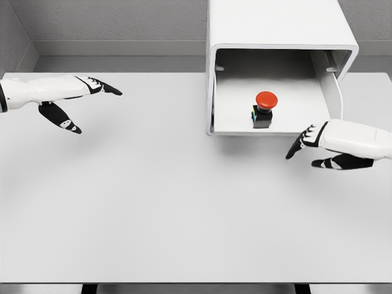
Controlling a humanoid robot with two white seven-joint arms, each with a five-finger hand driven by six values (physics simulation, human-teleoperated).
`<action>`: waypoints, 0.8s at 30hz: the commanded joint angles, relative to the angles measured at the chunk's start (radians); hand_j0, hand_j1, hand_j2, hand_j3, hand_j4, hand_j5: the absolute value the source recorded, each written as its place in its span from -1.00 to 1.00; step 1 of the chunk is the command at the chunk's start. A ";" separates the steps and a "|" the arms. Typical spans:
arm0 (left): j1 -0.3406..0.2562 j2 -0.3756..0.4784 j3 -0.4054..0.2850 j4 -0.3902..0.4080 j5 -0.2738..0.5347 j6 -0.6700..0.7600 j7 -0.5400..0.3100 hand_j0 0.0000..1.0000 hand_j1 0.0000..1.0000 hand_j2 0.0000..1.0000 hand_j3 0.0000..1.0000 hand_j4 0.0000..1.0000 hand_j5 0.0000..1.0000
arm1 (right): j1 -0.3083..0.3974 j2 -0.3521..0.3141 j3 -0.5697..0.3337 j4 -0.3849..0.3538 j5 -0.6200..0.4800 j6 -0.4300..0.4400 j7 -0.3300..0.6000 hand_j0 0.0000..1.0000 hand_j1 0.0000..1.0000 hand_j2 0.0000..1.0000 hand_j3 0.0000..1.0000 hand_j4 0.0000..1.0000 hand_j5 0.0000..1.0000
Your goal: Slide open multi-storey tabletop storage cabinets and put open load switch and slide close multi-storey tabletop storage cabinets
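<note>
A white tabletop storage cabinet (278,27) stands at the back of the table, right of centre, with its drawer (245,125) slid out toward me. Inside the drawer stands the load switch (264,109), a black block with a red mushroom button on top. My right hand (306,147) hovers just in front of the drawer's right front corner, fingers extended and holding nothing. My left hand (86,101) floats over the far left of the table, fingers spread, well away from the cabinet.
The white table (171,208) spreads wide in front of the cabinet. Its front edge runs along the bottom of the view. A grey wall rises behind the table.
</note>
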 commanded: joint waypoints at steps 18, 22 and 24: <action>0.002 0.001 0.001 0.000 0.005 0.003 0.000 1.00 1.00 1.00 1.00 1.00 1.00 | -0.126 0.049 0.095 0.096 0.007 0.003 0.000 0.35 0.35 0.35 0.35 0.35 0.35; 0.002 0.001 0.001 0.000 0.007 0.003 0.000 1.00 1.00 1.00 1.00 1.00 1.00 | -0.147 0.058 0.107 0.116 0.009 0.003 0.000 0.35 0.35 0.35 0.35 0.35 0.35; 0.002 0.001 0.001 0.000 0.007 0.003 0.000 1.00 1.00 1.00 1.00 1.00 1.00 | -0.169 0.061 0.124 0.129 0.009 0.003 0.000 0.35 0.35 0.35 0.35 0.35 0.35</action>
